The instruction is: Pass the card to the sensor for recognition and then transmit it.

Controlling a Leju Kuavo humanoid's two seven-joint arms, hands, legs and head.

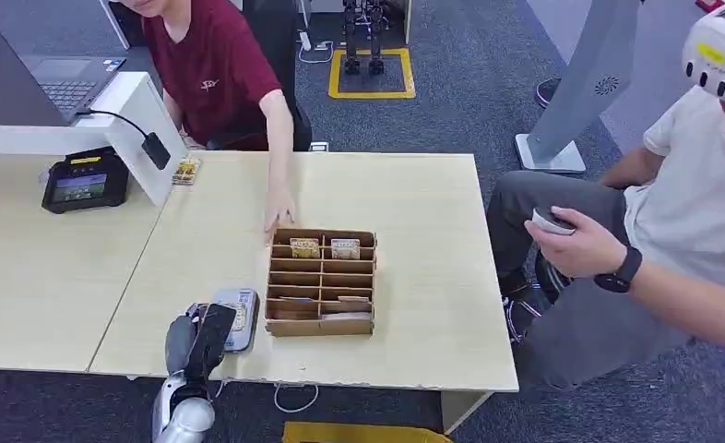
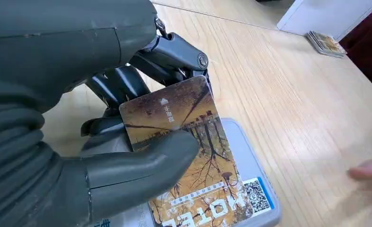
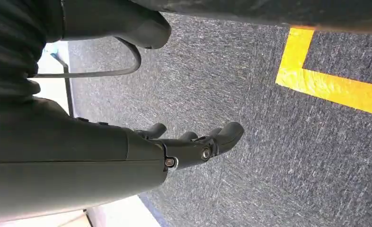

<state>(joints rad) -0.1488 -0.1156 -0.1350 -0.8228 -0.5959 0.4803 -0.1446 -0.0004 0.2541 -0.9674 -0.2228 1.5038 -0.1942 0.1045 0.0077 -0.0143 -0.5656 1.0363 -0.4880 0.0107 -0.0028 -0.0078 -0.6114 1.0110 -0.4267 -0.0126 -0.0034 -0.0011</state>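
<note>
My left hand (image 1: 197, 343) is at the table's front edge, pinching a brown hotel card (image 2: 198, 156) between thumb and fingers (image 2: 127, 85). The card bears a tree picture, the word HOTEL and a QR code. It lies flat over the grey sensor (image 2: 252, 161), a small rounded pad (image 1: 234, 297) just left of the cardboard box (image 1: 322, 281). My right hand (image 3: 193, 144) hangs beside my body above the grey carpet, fingers apart and holding nothing.
The cardboard box has slots with a few cards in them. A person in a red shirt rests a hand (image 1: 279, 217) behind it. A card stack (image 1: 186, 170) and a black terminal (image 1: 85, 180) sit far left. Another person sits at the right.
</note>
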